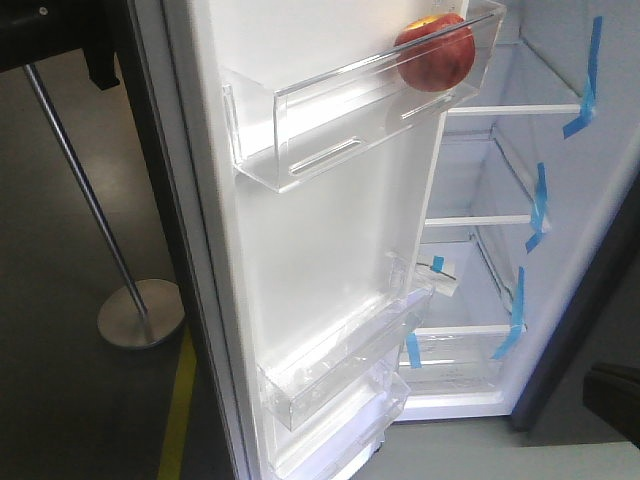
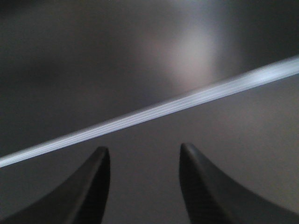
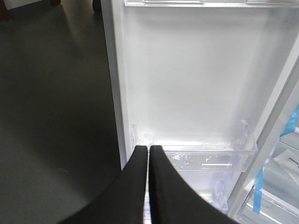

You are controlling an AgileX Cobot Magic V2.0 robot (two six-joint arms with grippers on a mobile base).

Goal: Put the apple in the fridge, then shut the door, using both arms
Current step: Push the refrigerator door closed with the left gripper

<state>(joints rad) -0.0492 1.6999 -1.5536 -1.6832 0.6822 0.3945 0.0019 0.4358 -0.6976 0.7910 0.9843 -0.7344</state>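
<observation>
A metal pole (image 1: 87, 200) on a round base (image 1: 140, 315) stands on the dark floor (image 1: 60, 400) near a yellow stripe (image 1: 178, 410).

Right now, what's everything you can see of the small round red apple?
The small round red apple is whole, red with a yellow-orange patch on top. It sits in the upper clear plastic bin on the open white-lined door, at the bin's end nearest the fridge. Its lower part shows through the bin's clear wall. Nothing but the bin touches it.
</observation>
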